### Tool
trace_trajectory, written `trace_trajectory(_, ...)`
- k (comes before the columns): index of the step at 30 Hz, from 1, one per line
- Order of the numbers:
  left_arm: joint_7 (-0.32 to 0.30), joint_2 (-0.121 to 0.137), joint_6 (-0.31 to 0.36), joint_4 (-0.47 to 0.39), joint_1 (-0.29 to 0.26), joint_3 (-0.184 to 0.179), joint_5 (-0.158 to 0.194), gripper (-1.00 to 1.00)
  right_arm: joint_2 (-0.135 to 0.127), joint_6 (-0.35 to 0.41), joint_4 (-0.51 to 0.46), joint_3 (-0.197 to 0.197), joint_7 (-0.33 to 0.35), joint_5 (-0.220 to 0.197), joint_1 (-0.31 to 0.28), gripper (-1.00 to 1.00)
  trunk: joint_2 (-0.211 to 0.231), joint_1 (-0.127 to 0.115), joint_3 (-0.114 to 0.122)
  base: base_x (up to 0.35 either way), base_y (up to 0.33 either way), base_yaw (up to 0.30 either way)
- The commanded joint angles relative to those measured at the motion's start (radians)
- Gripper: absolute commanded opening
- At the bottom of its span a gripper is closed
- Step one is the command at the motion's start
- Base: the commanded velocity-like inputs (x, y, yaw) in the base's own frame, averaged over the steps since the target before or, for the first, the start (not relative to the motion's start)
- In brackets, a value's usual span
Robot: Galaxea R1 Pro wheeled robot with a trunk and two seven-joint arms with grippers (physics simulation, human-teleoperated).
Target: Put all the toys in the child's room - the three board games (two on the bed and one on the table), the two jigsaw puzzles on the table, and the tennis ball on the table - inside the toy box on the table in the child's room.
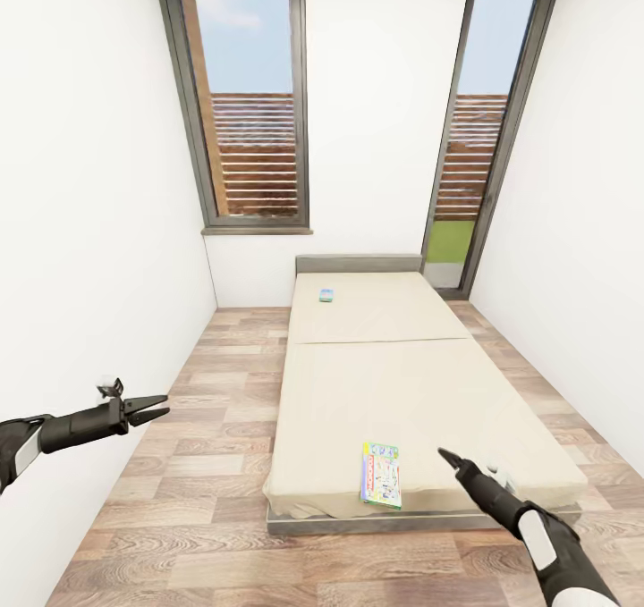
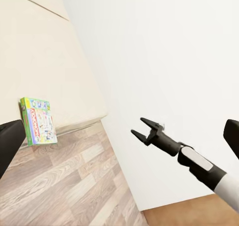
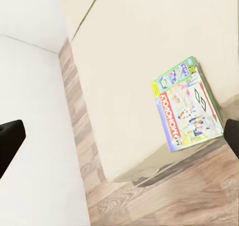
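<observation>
A colourful Monopoly board game (image 1: 381,475) (image 2: 39,121) (image 3: 188,106) lies flat at the foot edge of the beige bed (image 1: 402,392). A second, small blue-green board game (image 1: 326,295) rests near the head of the bed. My right gripper (image 1: 446,454) (image 2: 137,126) hovers open just right of the Monopoly box, above the bed's corner, touching nothing. Over the floor to the left of the bed, my left gripper (image 1: 164,406) is open and holds nothing. The table, toy box, puzzles and tennis ball are out of view.
The low bed fills the middle of a narrow room with white walls (image 1: 89,231) close on both sides. Strips of wooden floor (image 1: 224,392) run along the bed's left side and foot. A tall window (image 1: 250,97) and a glass door (image 1: 474,142) stand in the far wall.
</observation>
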Motion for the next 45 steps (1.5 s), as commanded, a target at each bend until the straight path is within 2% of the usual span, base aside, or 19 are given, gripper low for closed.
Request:
trace_trajectory(1,-0.005,0.0,0.012,0.0,-0.001,0.005,-0.006,1.0,-0.004,0.011,0.029,-0.011,-0.002,-0.032,-0.006,1.0,-0.002,0.001,-0.002,0.0,0.0,0.0)
trace_trajectory(5,-0.005,0.0,0.016,-0.001,-0.001,0.006,-0.006,1.0,-0.022,0.016,0.16,-0.026,-0.007,-0.13,-0.028,1.0,-0.002,0.001,-0.002,0.0,0.0,0.0)
trace_trajectory(7,-0.005,0.0,0.02,-0.001,-0.001,0.006,-0.005,1.0,-0.03,0.018,0.229,-0.029,-0.003,-0.173,-0.042,1.0,-0.016,0.008,-0.009,0.0,0.0,0.0)
trace_trajectory(10,-0.005,-0.011,0.023,-0.001,-0.001,0.006,-0.005,1.0,-0.028,0.029,0.272,-0.03,0.004,-0.197,-0.049,1.0,-0.037,0.02,-0.018,0.0,0.0,0.0)
trace_trajectory(13,-0.005,-0.042,0.027,-0.001,-0.001,0.005,-0.006,1.0,-0.018,0.07,0.285,-0.03,0.026,-0.205,-0.051,1.0,-0.058,0.031,-0.027,0.0,0.0,0.0)
trace_trajectory(16,-0.005,-0.08,0.039,-0.001,-0.001,0.004,-0.006,1.0,0.011,0.117,0.28,-0.03,0.077,-0.208,-0.061,1.0,-0.079,0.043,-0.037,0.0,0.0,0.0)
trace_trajectory(18,-0.005,-0.09,0.048,-0.001,-0.001,0.004,-0.008,1.0,0.022,0.129,0.277,-0.031,0.094,-0.209,-0.076,1.0,-0.093,0.05,-0.043,0.0,0.0,0.0)
trace_trajectory(23,-0.005,-0.091,0.053,-0.001,-0.001,0.006,-0.006,1.0,0.016,0.16,0.279,-0.046,0.096,-0.213,-0.086,1.0,-0.128,0.07,-0.059,0.0,0.0,0.0)
trace_trajectory(25,-0.005,-0.091,0.054,-0.001,-0.001,0.006,-0.006,1.0,0.014,0.195,0.28,-0.072,0.095,-0.219,-0.087,1.0,-0.142,0.077,-0.065,0.0,0.0,0.0)
trace_trajectory(28,-0.005,-0.091,0.054,-0.001,-0.001,0.007,-0.006,1.0,0.015,0.219,0.277,-0.088,0.099,-0.222,-0.086,1.0,-0.163,0.089,-0.074,0.0,0.0,0.0)
trace_trajectory(35,-0.005,-0.089,0.056,-0.001,-0.001,0.009,-0.005,1.0,0.009,0.231,0.274,-0.103,0.102,-0.223,-0.083,1.0,-0.212,0.116,-0.096,0.0,0.0,0.0)
trace_trajectory(38,-0.005,-0.088,0.083,-0.003,-0.001,0.011,-0.005,1.0,-0.006,0.235,0.279,-0.136,0.103,-0.225,-0.081,1.0,-0.233,0.127,-0.106,0.0,0.0,0.0)
trace_trajectory(40,-0.005,-0.089,0.097,-0.004,-0.002,0.011,-0.005,1.0,-0.016,0.237,0.282,-0.179,0.103,-0.231,-0.08,1.0,-0.247,0.135,-0.112,0.0,0.0,0.0)
trace_trajectory(42,-0.005,-0.093,0.105,-0.006,-0.002,0.011,-0.006,1.0,-0.023,0.241,0.297,-0.245,0.1,-0.239,-0.079,1.0,-0.261,0.142,-0.118,0.0,0.0,0.0)
trace_trajectory(45,-0.005,-0.095,0.111,-0.022,-0.002,0.008,-0.006,1.0,-0.026,0.252,0.329,-0.29,0.104,-0.241,-0.079,1.0,-0.282,0.154,-0.128,0.0,0.0,0.0)
